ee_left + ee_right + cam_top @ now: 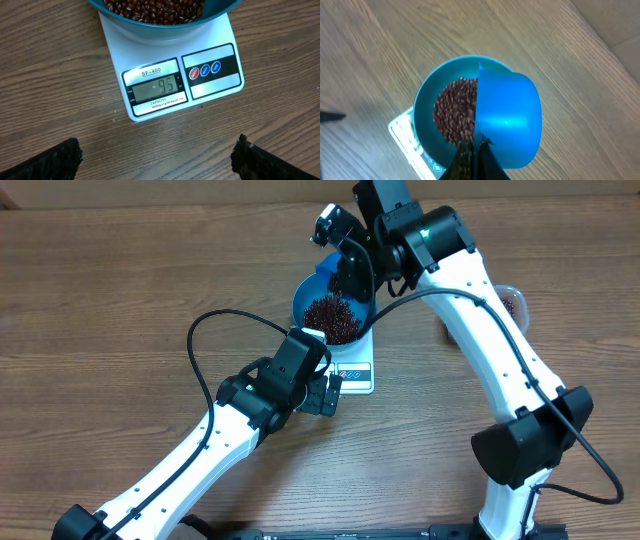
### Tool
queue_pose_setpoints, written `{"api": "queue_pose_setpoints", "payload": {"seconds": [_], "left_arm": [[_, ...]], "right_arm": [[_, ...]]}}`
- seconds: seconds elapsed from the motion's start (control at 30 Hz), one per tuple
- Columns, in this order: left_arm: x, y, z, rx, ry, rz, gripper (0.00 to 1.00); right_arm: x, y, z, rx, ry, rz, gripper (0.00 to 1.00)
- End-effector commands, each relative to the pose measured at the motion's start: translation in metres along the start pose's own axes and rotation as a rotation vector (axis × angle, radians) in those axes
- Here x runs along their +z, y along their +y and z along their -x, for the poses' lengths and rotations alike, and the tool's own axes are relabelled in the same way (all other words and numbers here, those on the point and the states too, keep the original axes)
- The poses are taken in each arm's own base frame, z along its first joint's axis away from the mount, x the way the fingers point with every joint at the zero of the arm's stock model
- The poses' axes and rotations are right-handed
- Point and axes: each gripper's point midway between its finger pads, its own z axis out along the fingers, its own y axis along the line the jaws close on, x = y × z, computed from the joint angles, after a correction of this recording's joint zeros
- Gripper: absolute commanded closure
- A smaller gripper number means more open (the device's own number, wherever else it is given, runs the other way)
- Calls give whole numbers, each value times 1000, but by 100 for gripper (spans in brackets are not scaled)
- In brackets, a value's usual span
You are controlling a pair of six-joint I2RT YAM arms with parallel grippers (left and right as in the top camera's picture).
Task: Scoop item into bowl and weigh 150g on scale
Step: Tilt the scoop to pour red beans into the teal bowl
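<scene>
Wood-grain desk under all. Blue bowl atop white kitchen scale. Blue scoop over bowl's rim, pinched in tightly closed right claw. Left claw spread wide, empty, just short of scale's display edge. Red-brown beans heaped in bowl, below right claw.

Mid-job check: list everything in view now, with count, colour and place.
bowl: one, bright blue, on the scale
beans: many, dark red-brown, in the bowl
scale: one, white, on the table, display showing 95
scoop: one, blue, over the bowl
tub: one, clear, right of the bowl, mostly hidden
table: one, brown wood, under everything
left fingers: two, black, open, by the scale's display edge
right fingers: two, black, shut on the scoop
</scene>
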Motion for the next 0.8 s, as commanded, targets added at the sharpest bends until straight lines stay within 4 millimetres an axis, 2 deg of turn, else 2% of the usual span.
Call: {"api": "queue_pose_setpoints", "payload": {"seconds": [0.0, 0.43, 0.77], "left_arm": [[1, 3, -3, 13, 3, 10, 0], [1, 3, -3, 13, 3, 10, 0], [1, 3, -3, 13, 3, 10, 1]], "right_arm": [[-27, 3, 16, -107, -50, -61, 96], [-29, 4, 16, -167, -16, -124, 96], [-49, 12, 22, -206, -52, -135, 96]]}}
